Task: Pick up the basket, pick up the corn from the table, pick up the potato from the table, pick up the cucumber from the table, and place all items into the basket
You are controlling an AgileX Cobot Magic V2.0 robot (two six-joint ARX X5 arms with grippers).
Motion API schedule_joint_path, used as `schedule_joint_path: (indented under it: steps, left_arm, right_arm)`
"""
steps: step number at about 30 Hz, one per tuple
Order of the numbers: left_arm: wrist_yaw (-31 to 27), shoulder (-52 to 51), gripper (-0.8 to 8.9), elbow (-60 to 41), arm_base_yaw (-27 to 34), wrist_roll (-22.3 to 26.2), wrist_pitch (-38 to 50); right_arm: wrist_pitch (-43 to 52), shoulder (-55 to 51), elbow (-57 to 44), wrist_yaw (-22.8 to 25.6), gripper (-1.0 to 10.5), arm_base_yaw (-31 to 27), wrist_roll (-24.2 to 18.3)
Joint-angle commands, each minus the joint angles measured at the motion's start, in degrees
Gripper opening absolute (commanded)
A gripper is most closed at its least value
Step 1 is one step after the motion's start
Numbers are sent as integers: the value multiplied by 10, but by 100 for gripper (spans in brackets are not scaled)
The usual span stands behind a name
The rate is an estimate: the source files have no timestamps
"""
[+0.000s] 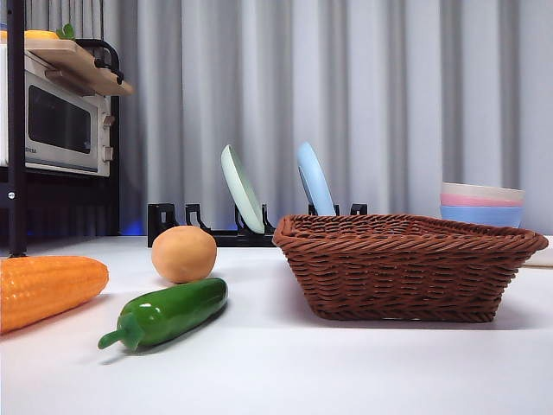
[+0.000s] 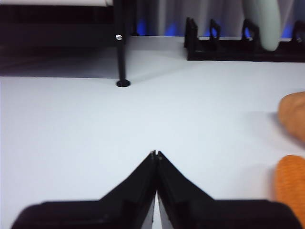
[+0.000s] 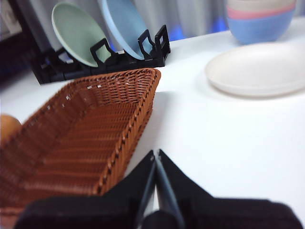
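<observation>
The reddish-brown wicker basket (image 1: 406,264) stands empty on the white table (image 1: 346,372) at the right. The corn (image 1: 47,290) lies at the left edge, the potato (image 1: 183,253) behind it, the green cucumber (image 1: 168,313) in front. My left gripper (image 2: 156,155) is shut and empty above bare table; the potato (image 2: 293,114) and corn (image 2: 291,188) show at the edge of its view. My right gripper (image 3: 156,155) is shut and empty beside the basket (image 3: 81,138), apart from its rim. No arm shows in the front view.
A black dish rack (image 1: 216,229) with a green plate (image 1: 242,190) and a blue plate (image 1: 314,180) stands behind. Stacked pastel bowls (image 1: 481,204) and a white plate (image 3: 259,67) sit at the back right. A microwave on a black shelf (image 1: 56,121) stands at the left.
</observation>
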Motion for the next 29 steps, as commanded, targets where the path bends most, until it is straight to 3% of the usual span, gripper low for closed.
schedule_joint_path:
  steps: [1, 4, 9, 17, 25, 29]
  left_arm:
    - [26, -1, -3, -9, 1, -57, 7]
    - [56, -1, -4, -9, 1, -97, 7]
    - [99, -1, -6, -5, 1, -103, 2]
    - [100, 21, -7, 71, 1, -94, -73]
    - [102, 121, -7, 176, 1, -94, -78]
    - [138, 201, -7, 233, 1, -93, -80]
  right_arm:
    - [-5, 1, -6, -1, 1, 0, 116]
    - [-5, 1, -6, 0, 1, 0, 157]
    - [-3, 2, 2, 0, -10, 0, 159]
    - [-3, 72, 63, 3, -10, 0, 158]
    - [-4, 231, 168, -2, -9, 0, 107]
    - [-4, 314, 229, -27, -8, 0, 80]
